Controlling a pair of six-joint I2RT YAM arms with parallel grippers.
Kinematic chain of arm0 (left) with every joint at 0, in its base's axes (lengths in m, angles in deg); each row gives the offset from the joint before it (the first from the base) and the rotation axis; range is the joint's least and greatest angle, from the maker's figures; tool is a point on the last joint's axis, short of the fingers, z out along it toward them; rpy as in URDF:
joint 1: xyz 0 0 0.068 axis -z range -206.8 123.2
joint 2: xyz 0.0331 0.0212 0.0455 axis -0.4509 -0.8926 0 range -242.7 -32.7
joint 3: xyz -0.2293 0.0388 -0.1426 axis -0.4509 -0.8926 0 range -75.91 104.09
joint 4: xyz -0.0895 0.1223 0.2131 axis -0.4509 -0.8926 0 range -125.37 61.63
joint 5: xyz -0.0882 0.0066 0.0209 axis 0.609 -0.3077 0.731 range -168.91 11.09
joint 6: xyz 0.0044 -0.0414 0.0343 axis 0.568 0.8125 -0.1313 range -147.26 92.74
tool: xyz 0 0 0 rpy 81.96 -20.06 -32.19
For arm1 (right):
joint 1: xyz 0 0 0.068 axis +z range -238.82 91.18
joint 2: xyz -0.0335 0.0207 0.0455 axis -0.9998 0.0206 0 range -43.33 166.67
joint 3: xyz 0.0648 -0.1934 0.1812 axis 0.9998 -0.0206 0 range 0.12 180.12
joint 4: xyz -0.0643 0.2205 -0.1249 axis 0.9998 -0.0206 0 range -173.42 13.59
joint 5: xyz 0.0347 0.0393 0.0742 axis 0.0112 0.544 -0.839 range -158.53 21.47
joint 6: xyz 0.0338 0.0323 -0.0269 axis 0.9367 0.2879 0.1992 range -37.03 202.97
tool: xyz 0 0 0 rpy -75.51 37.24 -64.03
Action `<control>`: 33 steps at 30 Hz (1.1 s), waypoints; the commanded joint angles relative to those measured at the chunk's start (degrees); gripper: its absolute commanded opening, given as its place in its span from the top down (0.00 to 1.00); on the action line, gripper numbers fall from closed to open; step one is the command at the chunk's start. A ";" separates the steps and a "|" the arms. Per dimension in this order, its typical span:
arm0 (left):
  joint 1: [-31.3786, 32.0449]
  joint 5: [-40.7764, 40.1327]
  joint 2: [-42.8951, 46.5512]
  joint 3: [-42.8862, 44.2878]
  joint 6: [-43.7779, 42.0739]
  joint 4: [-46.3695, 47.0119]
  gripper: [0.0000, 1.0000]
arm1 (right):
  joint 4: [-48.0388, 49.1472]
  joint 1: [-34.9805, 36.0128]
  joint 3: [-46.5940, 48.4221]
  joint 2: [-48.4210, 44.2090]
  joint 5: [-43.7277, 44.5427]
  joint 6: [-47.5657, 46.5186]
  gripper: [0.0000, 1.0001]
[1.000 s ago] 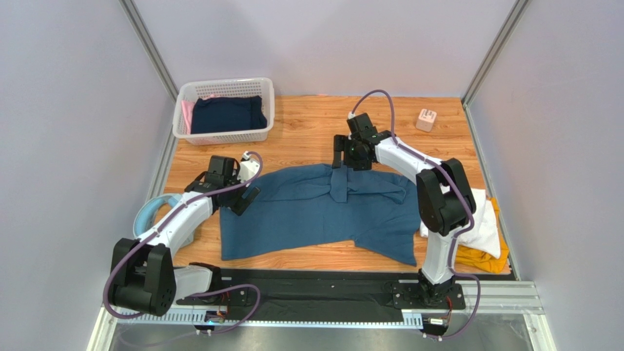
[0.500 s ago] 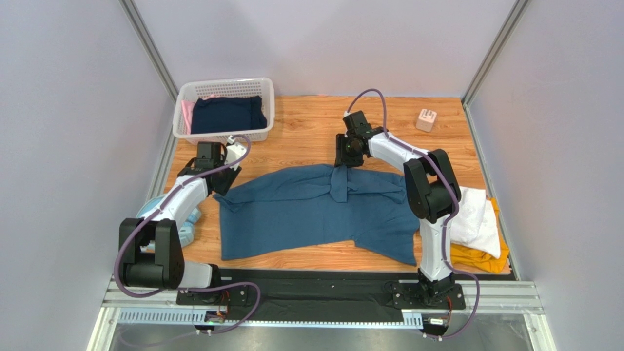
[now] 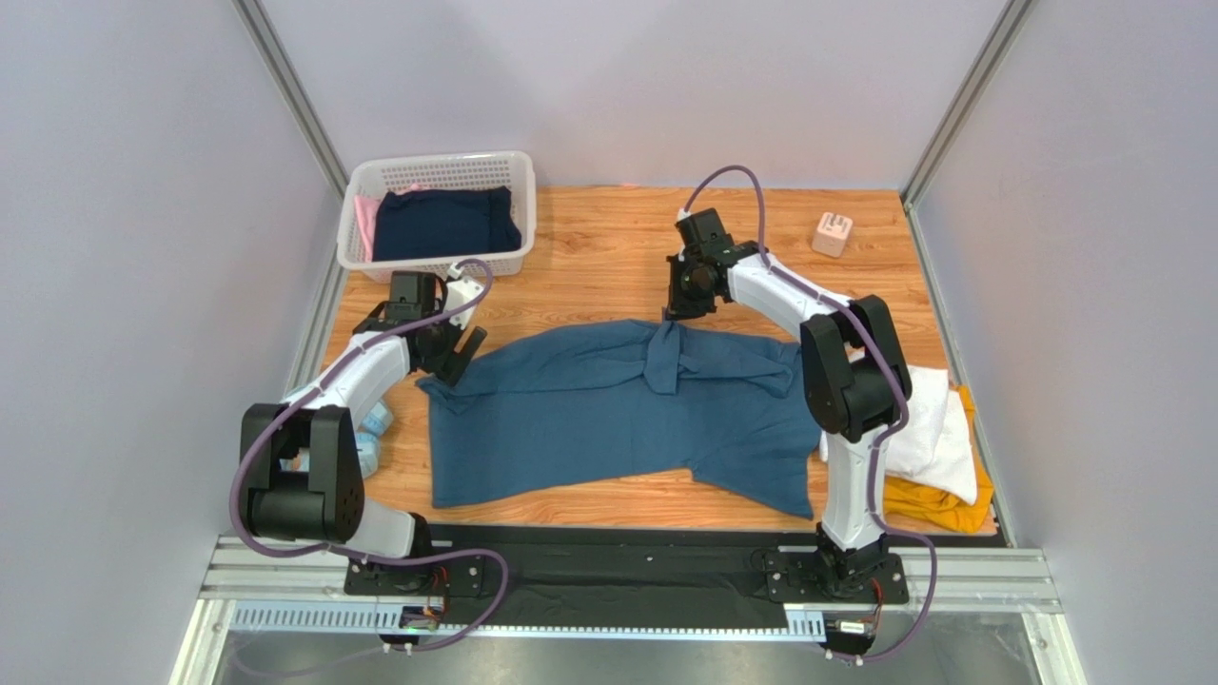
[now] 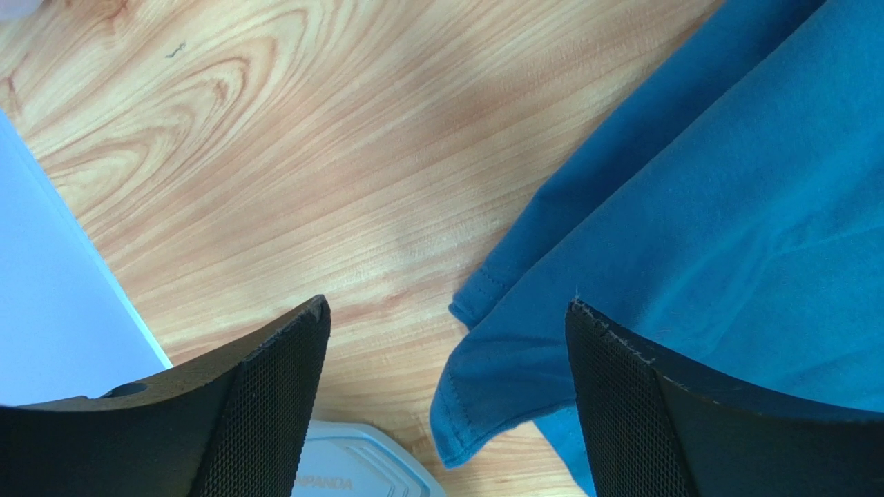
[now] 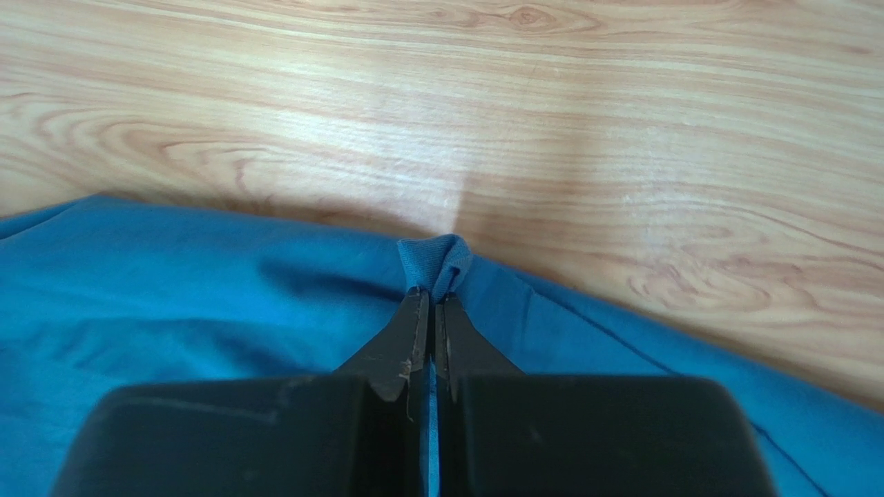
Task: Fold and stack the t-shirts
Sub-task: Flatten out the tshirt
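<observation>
Since half a second ago the left gripper (image 3: 455,353) has slid from the bare wood toward the far-left corner of the teal-blue t-shirt (image 3: 615,407), and the right gripper (image 3: 671,314) has shifted a little to the right along the shirt's far edge. The left gripper's jaws stand wide apart, and in its wrist view a hemmed corner of the shirt lies between the two fingers (image 4: 623,404), not touching them. The right gripper is clamped on a small raised fold of the far edge. The shirt lies spread across the middle of the wooden table (image 3: 601,250). A folded white t-shirt (image 3: 937,421) rests on a mustard-yellow t-shirt (image 3: 929,503) at the right edge.
</observation>
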 commanded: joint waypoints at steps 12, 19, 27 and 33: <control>-0.10 2.95 -1.77 2.71 0.23 -1.91 0.30 | -3.25 0.05 -0.79 -16.53 1.22 -1.48 1.00; -0.98 4.96 13.76 0.51 -4.34 -9.01 0.39 | -3.25 0.05 -0.88 -16.26 1.57 -1.57 1.00; -0.98 8.58 19.60 -3.09 -6.72 -14.04 0.44 | -2.90 0.05 -1.06 -16.00 1.65 -1.83 1.00; -0.98 6.73 12.57 -6.08 -7.25 -9.82 0.52 | -2.73 0.05 -1.32 -16.35 1.65 -1.83 1.00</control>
